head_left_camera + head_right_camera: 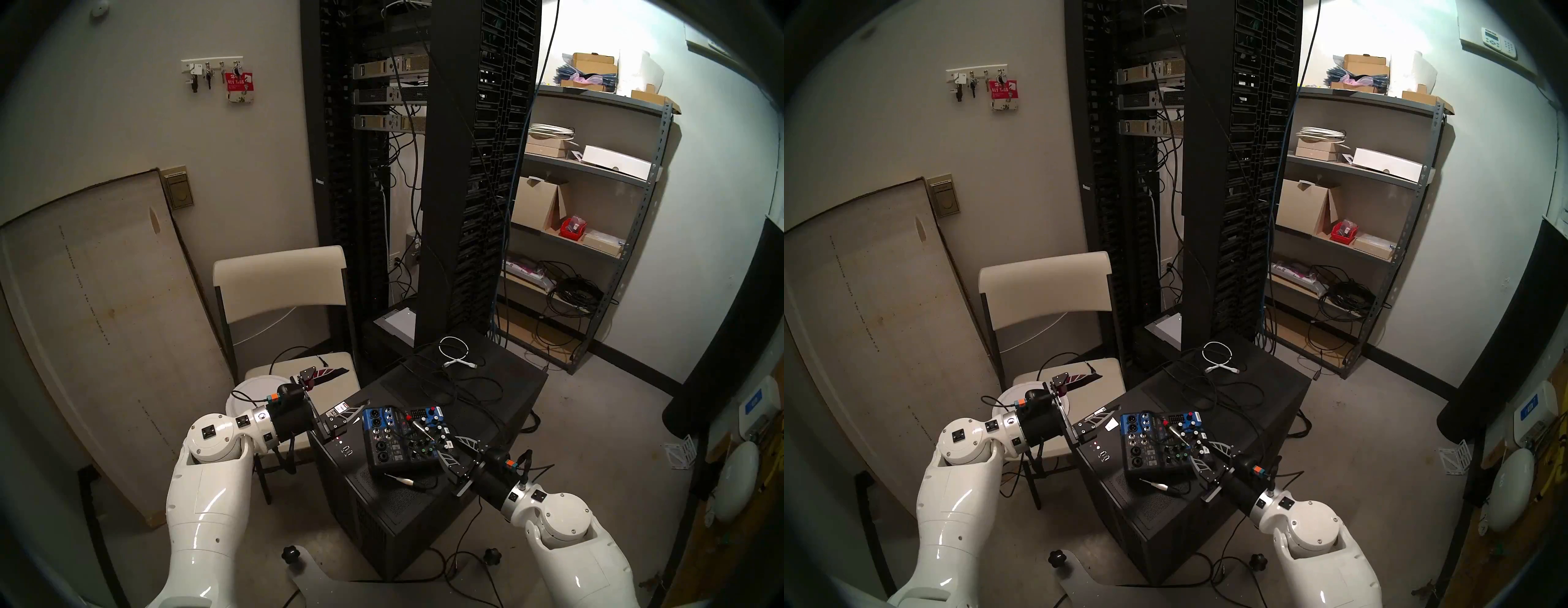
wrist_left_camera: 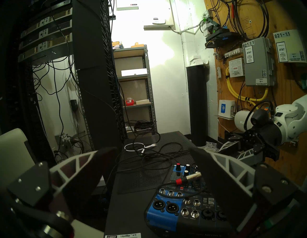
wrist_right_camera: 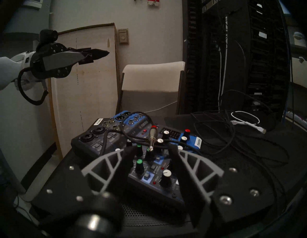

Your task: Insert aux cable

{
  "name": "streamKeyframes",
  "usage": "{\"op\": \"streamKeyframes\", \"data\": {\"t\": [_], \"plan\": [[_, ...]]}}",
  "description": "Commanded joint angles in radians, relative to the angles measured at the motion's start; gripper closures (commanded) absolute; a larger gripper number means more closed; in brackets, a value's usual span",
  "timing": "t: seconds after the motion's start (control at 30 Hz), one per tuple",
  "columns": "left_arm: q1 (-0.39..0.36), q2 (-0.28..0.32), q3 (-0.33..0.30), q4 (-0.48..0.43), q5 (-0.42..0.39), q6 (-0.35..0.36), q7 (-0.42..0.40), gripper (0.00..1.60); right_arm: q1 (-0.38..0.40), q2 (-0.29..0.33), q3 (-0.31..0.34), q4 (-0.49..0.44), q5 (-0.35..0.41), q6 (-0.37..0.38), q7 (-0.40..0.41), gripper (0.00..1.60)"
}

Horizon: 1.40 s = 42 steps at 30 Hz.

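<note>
**Right claw poised at the red-collared plug**

The right claw (image 3: 150, 153) was seen partly spread over the mixer (image 3: 116, 139), nothing gripped between its fingers. Just ahead of its tips, the aux cable (image 3: 153, 135) plug lay loose on the mixer's knobs, red collar away from the claw. The left claw (image 2: 152, 159) was held wide apart and empty beside the mixer's far edge. A white cable (image 1: 456, 352) lay coiled farther back on the black case (image 1: 488, 395).

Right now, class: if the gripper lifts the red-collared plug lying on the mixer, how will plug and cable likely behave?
The plug looks like rigid metal, so it should hold its shape in a grip. Its round, smooth barrel may slip or roll off the mixer knobs if nudged. The thin black cable loops loosely, so it will probably trail and tug.
</note>
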Motion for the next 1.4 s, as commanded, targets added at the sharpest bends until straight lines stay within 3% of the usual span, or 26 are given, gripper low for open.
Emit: {"op": "streamKeyframes", "data": {"t": [0.0,0.33,0.4,0.8,1.07,1.37], "plan": [[-0.009,-0.002,0.001,-0.011,-0.002,-0.001,0.000,0.00,0.067,-0.005,-0.017,0.008,0.001,0.013,0.019,0.33],[-0.009,-0.004,-0.001,-0.012,0.000,-0.001,-0.002,0.00,0.100,-0.013,-0.033,0.045,-0.014,0.015,0.013,0.54],[-0.009,-0.005,-0.001,-0.012,0.000,-0.001,-0.002,0.00,0.109,-0.015,-0.036,0.057,-0.017,0.013,0.012,0.65],[-0.010,-0.007,-0.004,-0.012,0.003,0.000,-0.004,0.00,0.124,-0.013,-0.049,0.080,-0.047,0.022,0.014,0.67],[-0.010,-0.009,-0.006,-0.012,0.005,0.000,-0.006,0.00,0.123,-0.016,-0.042,0.079,-0.049,0.019,0.013,0.82],[-0.011,-0.010,-0.008,-0.012,0.006,0.000,-0.008,0.00,0.119,-0.016,-0.038,0.077,-0.052,0.021,0.013,0.83]]}}
